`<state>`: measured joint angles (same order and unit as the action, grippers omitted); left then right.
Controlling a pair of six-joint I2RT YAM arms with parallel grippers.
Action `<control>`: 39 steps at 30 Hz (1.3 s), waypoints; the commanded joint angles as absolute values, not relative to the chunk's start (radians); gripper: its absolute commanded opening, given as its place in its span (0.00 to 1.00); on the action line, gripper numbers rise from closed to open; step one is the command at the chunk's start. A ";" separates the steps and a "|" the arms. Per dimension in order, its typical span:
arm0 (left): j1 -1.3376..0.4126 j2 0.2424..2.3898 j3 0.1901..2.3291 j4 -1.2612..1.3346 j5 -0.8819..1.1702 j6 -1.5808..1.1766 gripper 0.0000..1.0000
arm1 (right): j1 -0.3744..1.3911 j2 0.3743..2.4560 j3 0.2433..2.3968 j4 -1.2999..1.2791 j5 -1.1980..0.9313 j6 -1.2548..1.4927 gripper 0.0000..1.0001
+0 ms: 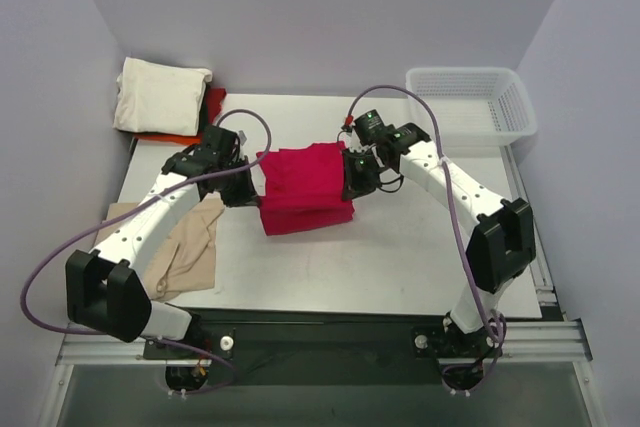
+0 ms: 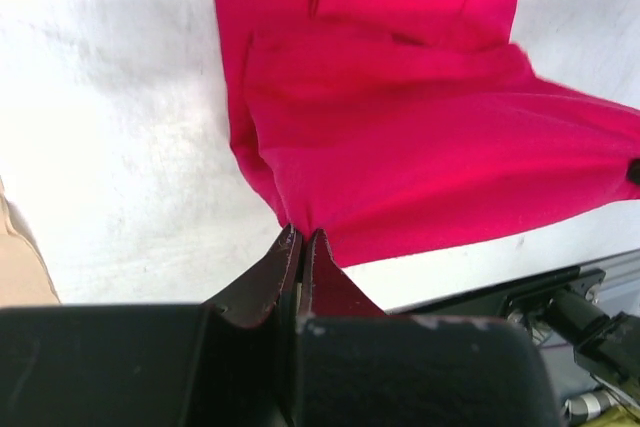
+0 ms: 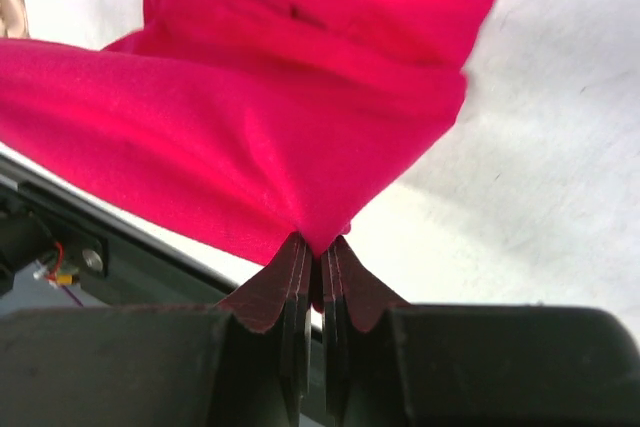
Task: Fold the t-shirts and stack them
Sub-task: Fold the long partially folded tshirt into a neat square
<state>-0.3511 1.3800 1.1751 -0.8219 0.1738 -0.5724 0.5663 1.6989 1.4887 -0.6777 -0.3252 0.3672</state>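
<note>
A crimson-red t-shirt (image 1: 305, 187) hangs partly folded over the middle of the table, stretched between both arms. My left gripper (image 1: 252, 179) pinches its left edge; in the left wrist view the cloth (image 2: 420, 147) runs straight into the shut gripper (image 2: 302, 239). On the shirt's right edge my right gripper (image 1: 352, 173) is shut on a bunched corner of cloth (image 3: 300, 147), which disappears between the closed gripper (image 3: 318, 247). A cream-white folded t-shirt (image 1: 160, 95) tops a pile at the back left, with orange-red cloth (image 1: 170, 137) under it. A tan-beige t-shirt (image 1: 185, 252) lies crumpled at the left.
A white plastic lattice basket (image 1: 470, 107) stands at the back right corner. A dark red cloth (image 1: 214, 103) shows beside the back-left pile. Purple cables loop over both arms. The table's front edge (image 1: 330, 317) meets a dark rail.
</note>
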 commanded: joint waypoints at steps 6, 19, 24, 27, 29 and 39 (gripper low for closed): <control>-0.314 1.500 1.330 -0.749 0.092 -0.525 0.00 | 0.506 1.828 1.640 -0.732 -0.316 0.327 0.00; -0.265 1.678 1.496 -0.718 0.094 -0.491 0.00 | 0.468 1.962 1.838 -0.732 -0.313 0.337 0.00; -0.250 1.752 1.577 -0.713 0.100 -0.482 0.00 | 0.450 2.020 1.908 -0.732 -0.316 0.344 0.00; -0.244 1.816 1.647 -0.719 0.101 -0.480 0.00 | 0.437 2.077 1.965 -0.732 -0.322 0.341 0.00; -0.239 1.870 1.692 -0.715 0.101 -0.482 0.00 | 0.423 2.130 1.996 -0.732 -0.330 0.339 0.00; -0.213 2.103 1.870 -0.701 0.072 -0.508 0.00 | 0.367 2.374 2.246 -0.709 -0.371 0.353 0.02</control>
